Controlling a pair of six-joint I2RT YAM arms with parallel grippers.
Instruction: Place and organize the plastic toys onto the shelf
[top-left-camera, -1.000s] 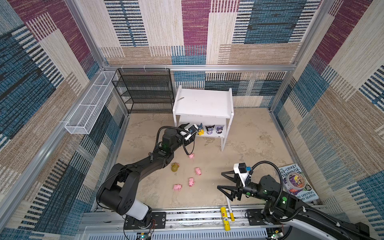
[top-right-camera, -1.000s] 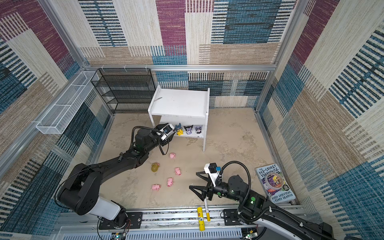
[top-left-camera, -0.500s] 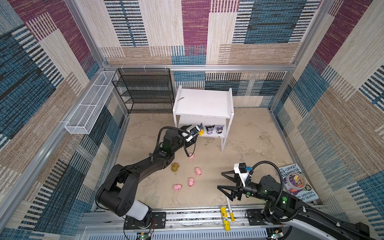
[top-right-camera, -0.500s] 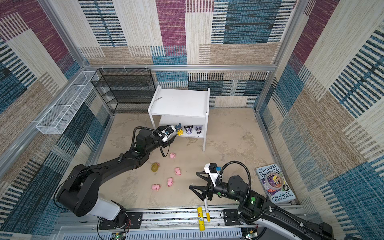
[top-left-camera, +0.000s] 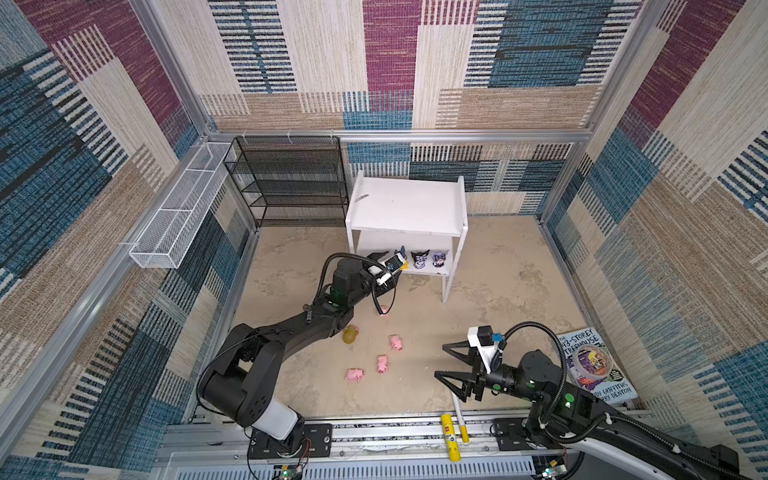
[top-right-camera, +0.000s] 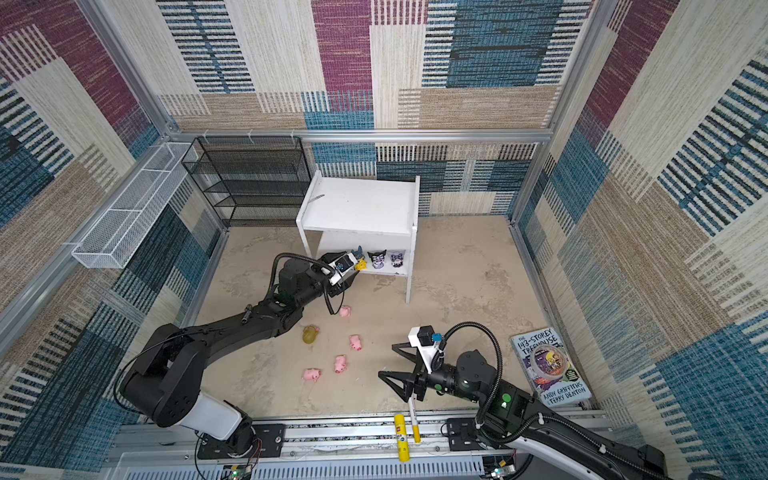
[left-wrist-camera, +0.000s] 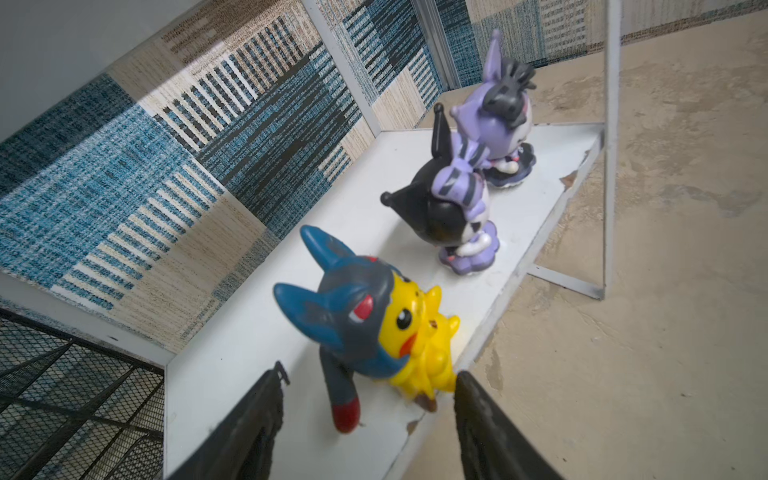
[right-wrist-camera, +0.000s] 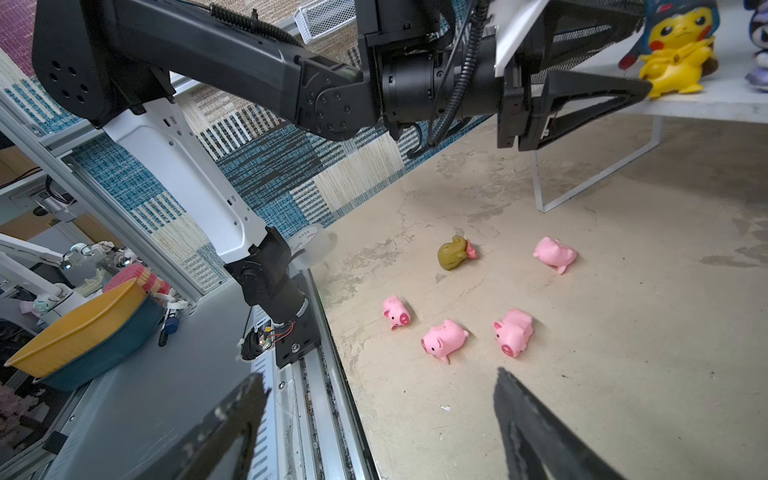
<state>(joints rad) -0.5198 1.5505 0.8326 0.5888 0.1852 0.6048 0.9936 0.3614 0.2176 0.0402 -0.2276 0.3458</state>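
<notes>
**A:** Where is the yellow figure with blue hood (left-wrist-camera: 399, 332) standing, and what is threatening it?

**B:** It is standing upright on the lower board of the white shelf (left-wrist-camera: 249, 353), close to the front edge. It is heading a row with the two black-and-purple big-eared figures (left-wrist-camera: 453, 216). The left fingers (left-wrist-camera: 257, 415) are sitting apart on either side of it, clamping nothing. One tip is seeming to touch its yellow foot, and the other is showing a clear gap. My judgement is that a crooked retreat risks that near tip catching the foot or the tail. That would be dragging the toy over the edge onto the desk (top-left-camera: 498, 316), or tipping it into its neighbour.

**A:** How is it looking?

**B:** It is looking like glossy hard plastic. It is wearing a blue-grey hood with pointed ears over a bright yellow body. A dark, red-tipped tail is trailing behind.

**A:** And further out?

**B:** Four pink pigs (right-wrist-camera: 442, 338) and a round olive-green toy (right-wrist-camera: 453, 251) are lying on the desk, well apart from the shelf. The right fingers (right-wrist-camera: 228, 424) are hovering near the pigs, spread wide and holding nothing.
</notes>
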